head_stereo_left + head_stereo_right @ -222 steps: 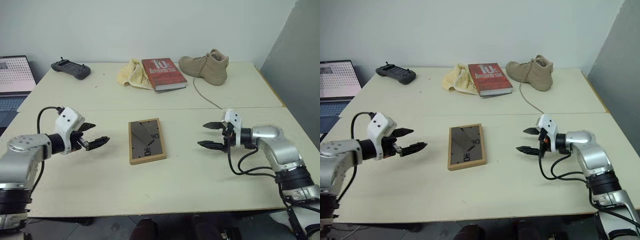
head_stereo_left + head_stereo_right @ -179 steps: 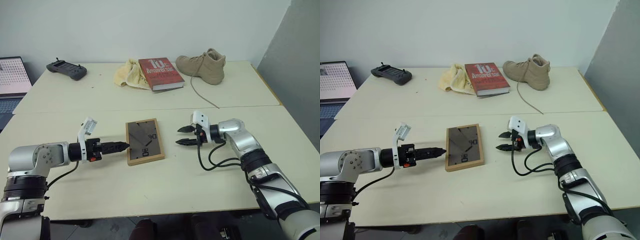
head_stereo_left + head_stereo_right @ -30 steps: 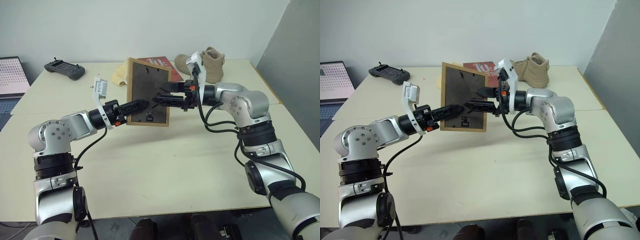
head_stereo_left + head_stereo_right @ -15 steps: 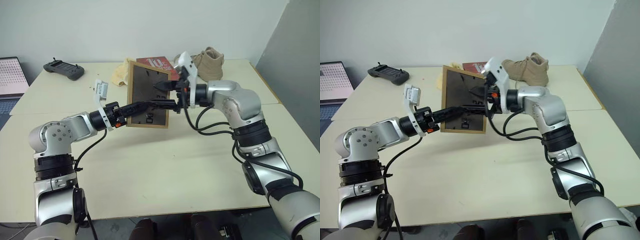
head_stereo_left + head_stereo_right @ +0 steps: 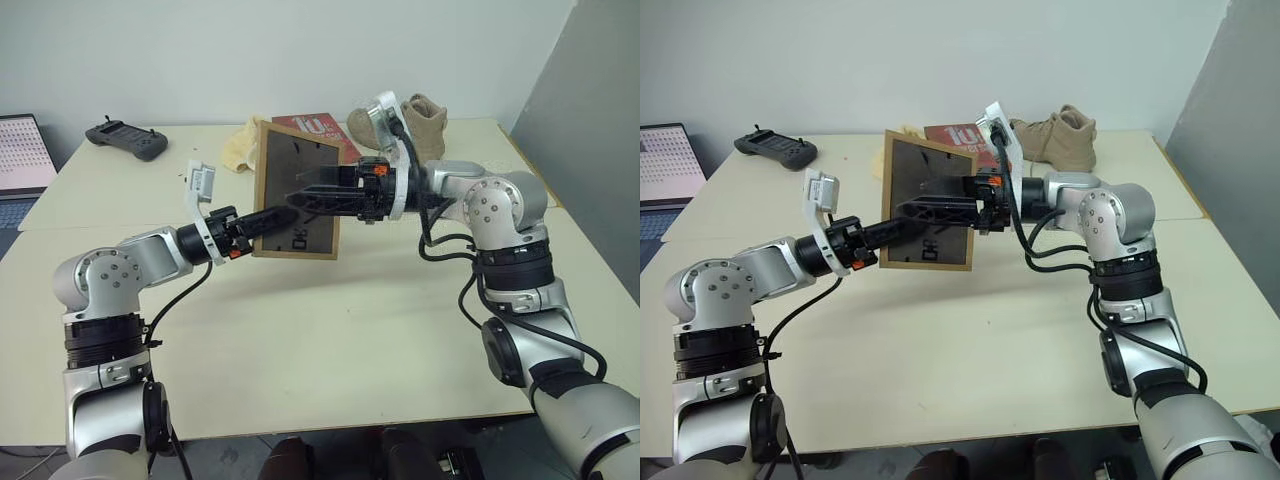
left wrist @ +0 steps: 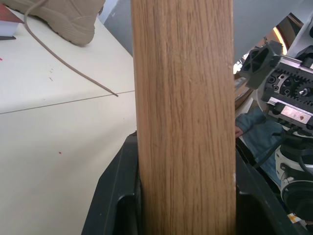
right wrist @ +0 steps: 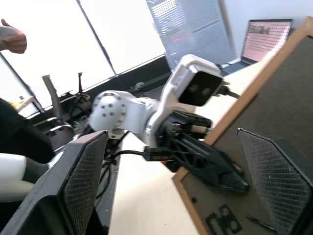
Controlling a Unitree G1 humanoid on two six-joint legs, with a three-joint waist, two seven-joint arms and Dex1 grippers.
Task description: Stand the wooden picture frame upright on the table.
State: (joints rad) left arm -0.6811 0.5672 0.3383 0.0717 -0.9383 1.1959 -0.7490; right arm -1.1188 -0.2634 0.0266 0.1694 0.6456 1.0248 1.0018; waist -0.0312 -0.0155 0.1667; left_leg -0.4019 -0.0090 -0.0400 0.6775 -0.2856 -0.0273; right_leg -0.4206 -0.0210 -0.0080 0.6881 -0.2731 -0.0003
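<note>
The wooden picture frame (image 5: pixel 296 190) is held upright over the table (image 5: pixel 330 330), its dark back panel facing me. My left gripper (image 5: pixel 262 219) is shut on the frame's lower left edge. In the left wrist view the light-wood edge (image 6: pixel 183 117) sits clamped between the black fingers (image 6: pixel 117 196). My right gripper (image 5: pixel 303 192) is open and reaches across the back panel from the right. Its wide pads (image 7: pixel 83 181) stand apart in the right wrist view, with the panel (image 7: pixel 274 112) beyond them. The frame's bottom edge is clear of the table.
A red book (image 5: pixel 318 128), a tan boot (image 5: pixel 420 118) with a trailing lace, and a yellow cloth (image 5: pixel 240 148) lie behind the frame. A black controller (image 5: pixel 125 138) and a laptop (image 5: pixel 22 155) are at the far left. A person's hand (image 7: pixel 12 39) shows beyond the table.
My right gripper has rolled at the wrist and moved up and across in front of the back panel. The frame and my left gripper have moved up, the frame from lying flat to upright.
</note>
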